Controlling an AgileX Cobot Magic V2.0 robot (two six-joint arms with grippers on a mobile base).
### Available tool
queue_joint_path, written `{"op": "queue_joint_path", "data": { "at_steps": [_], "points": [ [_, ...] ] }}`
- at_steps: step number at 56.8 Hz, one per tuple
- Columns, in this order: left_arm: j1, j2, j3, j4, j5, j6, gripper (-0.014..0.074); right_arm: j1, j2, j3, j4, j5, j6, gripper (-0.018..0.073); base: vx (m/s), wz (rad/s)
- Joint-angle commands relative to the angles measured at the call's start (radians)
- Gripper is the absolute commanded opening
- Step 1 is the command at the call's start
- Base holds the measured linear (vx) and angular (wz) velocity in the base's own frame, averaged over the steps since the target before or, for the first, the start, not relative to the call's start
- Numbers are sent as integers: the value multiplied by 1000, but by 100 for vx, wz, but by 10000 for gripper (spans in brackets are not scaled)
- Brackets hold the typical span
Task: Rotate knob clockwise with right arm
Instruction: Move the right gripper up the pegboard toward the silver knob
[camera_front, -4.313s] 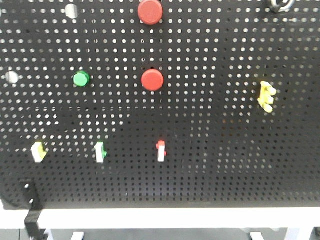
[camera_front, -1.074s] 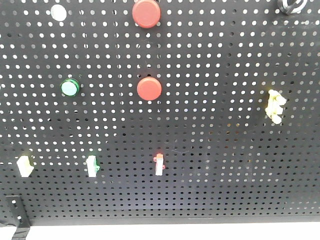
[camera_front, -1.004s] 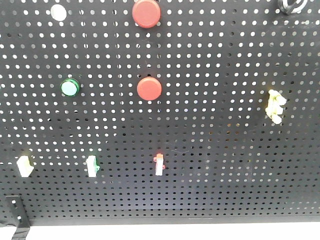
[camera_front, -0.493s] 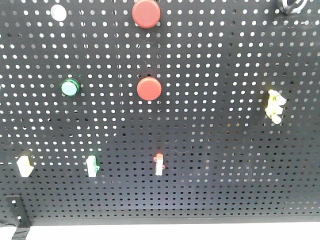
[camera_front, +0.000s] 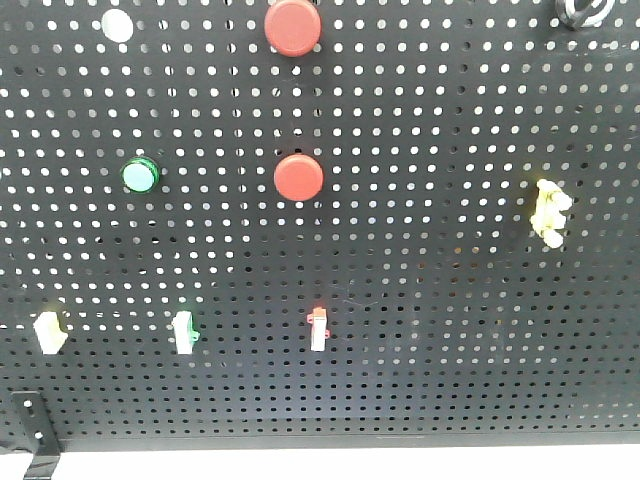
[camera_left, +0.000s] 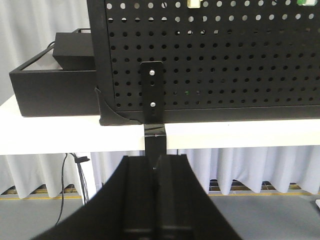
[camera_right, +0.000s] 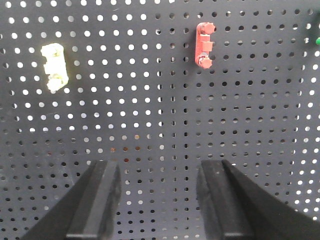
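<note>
Since about four seconds ago, everything on the pegboard (camera_front: 430, 330) has spread outward in the front view; over the last second nothing shifts. The knob (camera_front: 585, 10) sits at the top right corner, cut by the frame edge, well above the yellow clip (camera_front: 550, 212). The right gripper (camera_right: 160, 200) faces the pegboard, fingers wide apart and empty. The left gripper (camera_left: 156, 175) is pressed closed, holding nothing.

Black pegboard (camera_front: 450, 150), knob (camera_front: 585, 12) at top-right edge — yellow switch (camera_front: 549, 212) below

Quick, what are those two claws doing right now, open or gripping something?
Left gripper: shut, holding nothing.
Right gripper: open, empty, facing the pegboard.
</note>
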Motion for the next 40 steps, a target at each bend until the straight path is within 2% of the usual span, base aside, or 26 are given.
{"op": "queue_joint_path", "data": {
  "at_steps": [1,40],
  "points": [
    [-3,-9,26,-7,-81,0,-6,2,13,-36,-1,-81,-3,428,0,0],
    [-3,-9,26,-7,-81,0,-6,2,13,-36,-1,-81,0,428,0,0]
  ]
}}
